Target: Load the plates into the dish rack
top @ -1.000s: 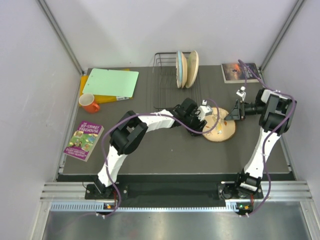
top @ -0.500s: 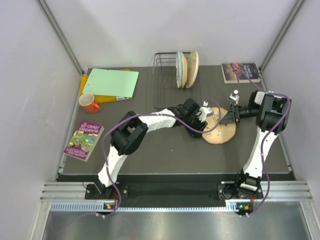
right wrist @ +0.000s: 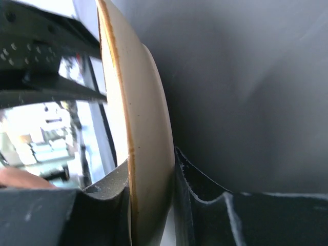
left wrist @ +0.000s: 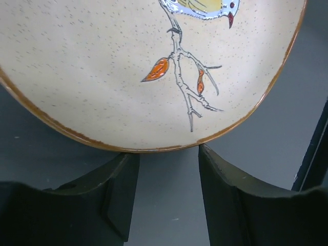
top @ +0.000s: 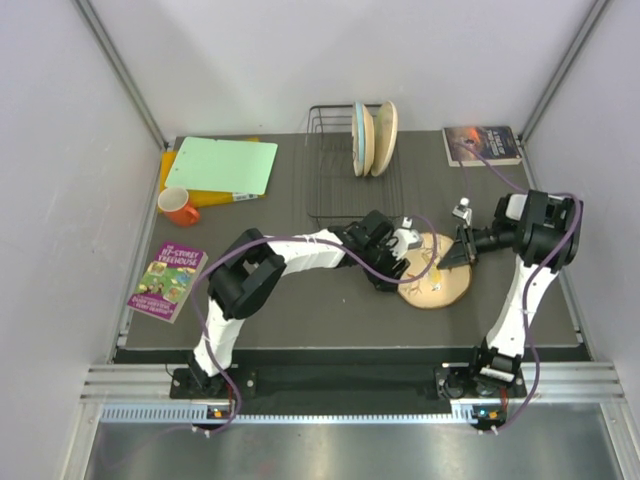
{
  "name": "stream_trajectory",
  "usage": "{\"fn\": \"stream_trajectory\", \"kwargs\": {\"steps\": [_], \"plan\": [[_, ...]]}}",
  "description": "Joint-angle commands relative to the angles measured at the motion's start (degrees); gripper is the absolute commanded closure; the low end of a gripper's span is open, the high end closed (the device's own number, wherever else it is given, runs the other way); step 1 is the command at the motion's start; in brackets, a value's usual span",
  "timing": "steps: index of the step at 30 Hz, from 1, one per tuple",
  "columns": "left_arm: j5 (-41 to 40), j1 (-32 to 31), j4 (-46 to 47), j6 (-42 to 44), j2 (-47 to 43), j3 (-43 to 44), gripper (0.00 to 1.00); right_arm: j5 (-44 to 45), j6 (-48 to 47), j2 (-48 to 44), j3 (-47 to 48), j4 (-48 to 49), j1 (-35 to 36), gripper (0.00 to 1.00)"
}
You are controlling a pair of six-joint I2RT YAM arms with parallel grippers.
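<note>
- Black wire dish rack (top: 335,170) at the far middle of the tabletop (top: 300,310), loaded with three plates standing on edge at its right end: a blue-and-white plate (top: 358,138) and, just beside it, two cream plates (top: 384,136).
- More than half done, judging by those three.
- Peach-tan bird-pattern plate (top: 440,282) out on the tabletop, near the rack's front right corner, between the two arms (lying flat or slightly tipped, hard to tell from above).
- Right claw (right wrist: 151,177) clamped on the plate's rim, one finger against each face.
- Left claw (left wrist: 168,156) spread apart, its fingers just short of the opposite rim, gripping nothing.
- Left to do for this plate: lifting it, turning it on edge and standing it in the free part of the rack, left of the other three.
- No fifth plate clearly in sight; possibly hidden beneath the patterned one, but impossible to say.
</note>
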Motion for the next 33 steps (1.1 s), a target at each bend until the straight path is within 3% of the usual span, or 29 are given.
{"fn": "stream_trajectory", "kwargs": {"steps": [1, 4, 7, 8, 9, 10, 14, 17, 23, 29, 33], "plan": [[-2.2, 1.4, 10.9, 1.2, -9.8, -3.7, 0.45, 12.1, -4.1, -10.6, -1.9, -5.8, 1.5, 1.0], [-4.9, 3.5, 8.0, 2.2, -17.5, -1.8, 0.45, 12.7, -0.5, -19.3, -0.5, -5.8, 0.3, 1.0], [-10.1, 7.5, 8.5, 2.8, -23.5, 1.3, 0.55, 12.5, 4.2, -26.4, 3.1, -5.8, -0.6, 1.0], [-11.5, 10.4, 9.0, 3.2, -24.5, 2.1, 0.72, 12.3, 5.3, -29.2, 4.3, -5.8, -0.8, 1.0], [-13.5, 11.9, 9.6, 3.4, -25.4, 3.9, 0.97, 11.6, 6.5, -30.3, 5.5, -5.8, -1.0, 1.0], [-18.6, 13.4, 10.6, 3.4, -26.6, 4.5, 1.0, 11.2, 9.0, -32.3, 8.6, -5.8, -1.2, 1.0], [-20.5, 25.2, 14.2, 2.4, -27.7, 5.1, 1.0, 7.6, 17.1, -34.2, 18.7, -5.7, -1.0, 1.0], [-23.7, 32.3, 11.2, -2.3, -24.8, 8.1, 1.0, 5.8, 25.3, -34.0, 27.7, -4.0, -0.5, 1.0], [-15.8, 43.8, 5.2, -15.0, -14.5, 15.2, 1.0, 13.7, 36.5, -36.9, 37.5, 7.4, 5.9, 1.0], [-12.9, 44.4, 6.8, -18.3, -8.1, 16.9, 1.0, 34.0, 46.1, -38.5, 41.6, 19.7, 17.6, 1.0], [-12.1, 43.4, 6.9, -17.2, -3.5, 17.6, 1.0, 42.8, 52.5, -36.1, 48.2, 27.4, 24.5, 1.0]]}}
